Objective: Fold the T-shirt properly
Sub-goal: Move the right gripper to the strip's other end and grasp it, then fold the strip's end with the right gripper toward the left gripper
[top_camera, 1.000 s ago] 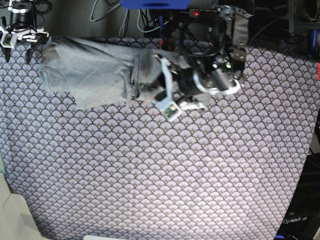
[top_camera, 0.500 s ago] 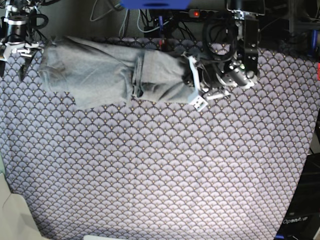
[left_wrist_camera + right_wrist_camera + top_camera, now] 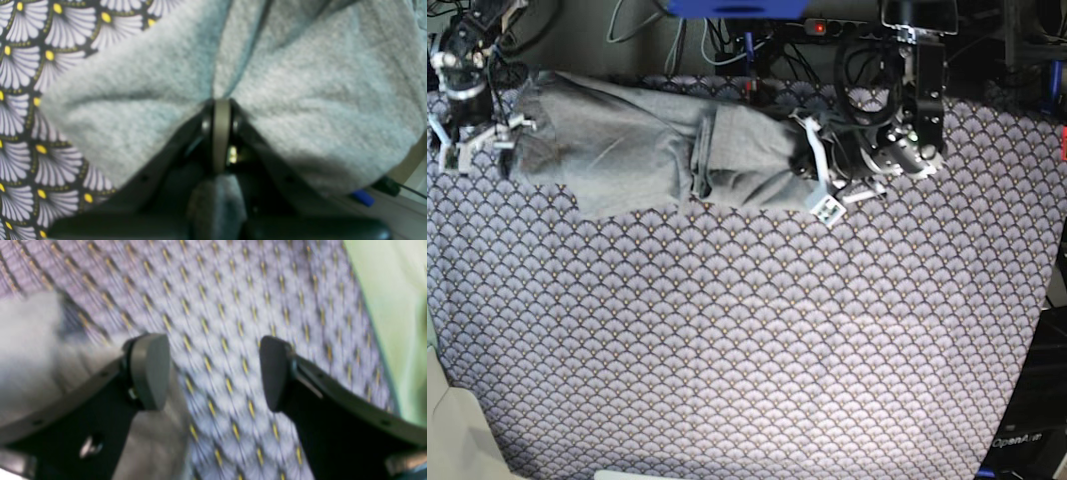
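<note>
A: T-shirt [image 3: 647,150] — where's it at?
B: Far-left part of the cloth [image 3: 747,340], bunched lengthwise, plain grey, no print or tag readable.
A: Any writing anywhere?
B: Only small pale lettering at the near-right corner in base view, too small to be sure of.
A: L gripper [image 3: 812,180]?
B: At the shirt's right end, arm reaching in from the far side w/ wrist bent leftward. Wrist view: tips pressed together on a pinch of grey fabric [image 3: 300,100], which bulges either side of them.
A: R gripper [image 3: 472,150]?
B: Far-left corner, pointing down just beside the shirt's left edge. Fingers [image 3: 150,370] spread wide, nothing between them, only cloth below; shirt edge by the left finger.
</note>
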### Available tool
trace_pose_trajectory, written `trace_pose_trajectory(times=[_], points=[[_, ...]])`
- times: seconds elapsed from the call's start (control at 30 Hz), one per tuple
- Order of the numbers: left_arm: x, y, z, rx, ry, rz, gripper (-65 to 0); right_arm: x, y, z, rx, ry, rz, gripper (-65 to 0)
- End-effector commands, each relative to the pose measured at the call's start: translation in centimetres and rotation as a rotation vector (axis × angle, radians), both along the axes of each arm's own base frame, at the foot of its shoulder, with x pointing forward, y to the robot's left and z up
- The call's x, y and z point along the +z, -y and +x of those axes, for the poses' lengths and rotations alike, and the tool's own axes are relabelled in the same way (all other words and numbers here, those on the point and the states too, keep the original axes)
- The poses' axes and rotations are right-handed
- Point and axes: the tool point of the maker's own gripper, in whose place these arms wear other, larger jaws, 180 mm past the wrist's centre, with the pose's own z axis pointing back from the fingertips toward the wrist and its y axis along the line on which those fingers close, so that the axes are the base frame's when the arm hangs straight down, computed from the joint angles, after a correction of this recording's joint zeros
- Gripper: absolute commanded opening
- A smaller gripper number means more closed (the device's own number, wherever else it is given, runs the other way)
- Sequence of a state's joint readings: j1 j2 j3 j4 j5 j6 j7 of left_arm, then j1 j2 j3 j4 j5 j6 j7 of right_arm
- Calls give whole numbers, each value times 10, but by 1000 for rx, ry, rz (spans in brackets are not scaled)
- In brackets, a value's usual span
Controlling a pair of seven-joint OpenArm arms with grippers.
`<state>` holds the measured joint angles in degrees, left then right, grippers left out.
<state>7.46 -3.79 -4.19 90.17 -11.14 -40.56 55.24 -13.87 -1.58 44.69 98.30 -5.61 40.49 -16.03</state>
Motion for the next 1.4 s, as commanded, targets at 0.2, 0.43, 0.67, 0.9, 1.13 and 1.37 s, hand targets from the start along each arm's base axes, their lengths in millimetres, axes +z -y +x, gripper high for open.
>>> trace_pose_trajectory(times=[0.2,0.43,0.67,0.9,1.13,1.37], points=[[-8,-7,-5,-6,-31,64,-650,29,-49,46,144,-76,-57,-213],[-8,-7,-5,-6,-31,63,-650,13,-77,53,204,-219,-22,-213],[-7,-7,-5,-4,-31,60,-650,5,-79,65,192,-285,113,-213],[-7,-7,-4,-4,-27,60,-650,-27,-58,66,92,-344,260,-214],[-5,-7,-1,-4,-22,62,-650,-37,-66,62,100,-366,295,-214],[-4,-6,0,-3,-19,58,-650,-38,-88,65,147,-352,349,-214]])
